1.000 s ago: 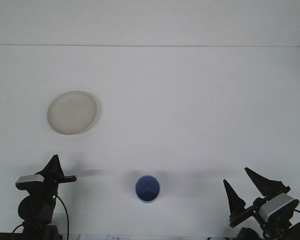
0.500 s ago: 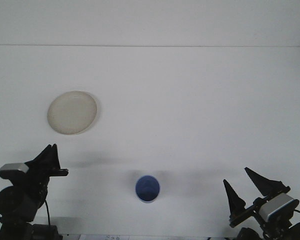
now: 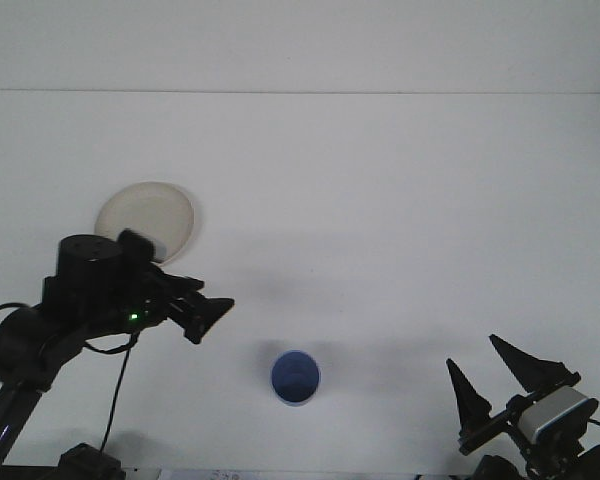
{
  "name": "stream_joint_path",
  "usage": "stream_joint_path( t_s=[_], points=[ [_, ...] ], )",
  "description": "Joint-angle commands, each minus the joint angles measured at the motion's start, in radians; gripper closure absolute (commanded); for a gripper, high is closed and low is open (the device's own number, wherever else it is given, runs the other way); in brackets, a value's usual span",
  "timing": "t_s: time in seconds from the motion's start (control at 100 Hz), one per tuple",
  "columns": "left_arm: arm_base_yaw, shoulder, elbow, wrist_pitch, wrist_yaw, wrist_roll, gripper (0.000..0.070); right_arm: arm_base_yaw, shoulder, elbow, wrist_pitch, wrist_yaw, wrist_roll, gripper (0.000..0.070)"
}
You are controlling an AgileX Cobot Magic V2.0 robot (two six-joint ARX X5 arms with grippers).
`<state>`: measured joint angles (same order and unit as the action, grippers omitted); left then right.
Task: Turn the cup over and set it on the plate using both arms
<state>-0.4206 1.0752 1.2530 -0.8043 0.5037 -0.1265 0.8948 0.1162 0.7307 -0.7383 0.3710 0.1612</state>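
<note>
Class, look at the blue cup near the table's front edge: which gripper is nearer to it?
Left. The left gripper hangs just up-left of the blue cup; the right gripper sits farther off, to its right.

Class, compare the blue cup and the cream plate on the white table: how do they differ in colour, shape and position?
The small blue cup is deep and narrow; the round cream plate is shallow and wider. The cup stands near the front centre of the table, while the plate lies farther back on the left. The cup is fully in view; the left arm covers part of the plate's near edge. Both look circular from above and rest apart on the white table.
</note>
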Motion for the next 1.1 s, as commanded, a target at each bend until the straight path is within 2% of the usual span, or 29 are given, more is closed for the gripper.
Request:
stream_joint_path(
  t_s=[0.0, 0.15, 0.25, 0.4, 0.56, 0.82, 0.86, 0.95, 1.09],
  points=[
    [-0.076, 0.072, 0.055, -0.033, -0.034, 0.042, 0.0196, 0.008, 0.002, 0.007, 0.012, 0.004, -0.006, 0.0194],
    [-0.245, 0.225, 0.099, -0.064, -0.167, 0.044, 0.0195, 0.008, 0.002, 0.007, 0.011, 0.004, -0.008, 0.0193],
    [-0.317, 0.308, 0.099, -0.076, -0.223, 0.052, 0.0195, 0.008, 0.002, 0.007, 0.009, 0.004, -0.008, 0.0194],
    [-0.386, 0.413, 0.099, -0.113, -0.232, 0.092, 0.0195, 0.008, 0.002, 0.007, 0.001, 0.004, -0.008, 0.0193],
    [-0.422, 0.486, 0.099, -0.104, -0.310, 0.097, 0.0195, 0.008, 0.002, 0.007, -0.003, 0.004, -0.008, 0.0194],
    [-0.449, 0.564, 0.099, -0.086, -0.313, 0.127, 0.0206, 0.008, 0.002, 0.007, -0.003, 0.005, -0.008, 0.0194],
    [-0.451, 0.573, 0.099, -0.085, -0.314, 0.128, 0.0218, 0.008, 0.002, 0.007, -0.003, 0.005, -0.008, 0.0194],
    [-0.456, 0.586, 0.099, -0.085, -0.314, 0.142, 0.0345, 0.008, 0.002, 0.007, -0.003, 0.005, -0.008, 0.0194],
    [-0.464, 0.594, 0.099, -0.089, -0.314, 0.161, 0.0484, 0.008, 0.002, 0.007, -0.003, 0.005, -0.008, 0.0194]
  ],
)
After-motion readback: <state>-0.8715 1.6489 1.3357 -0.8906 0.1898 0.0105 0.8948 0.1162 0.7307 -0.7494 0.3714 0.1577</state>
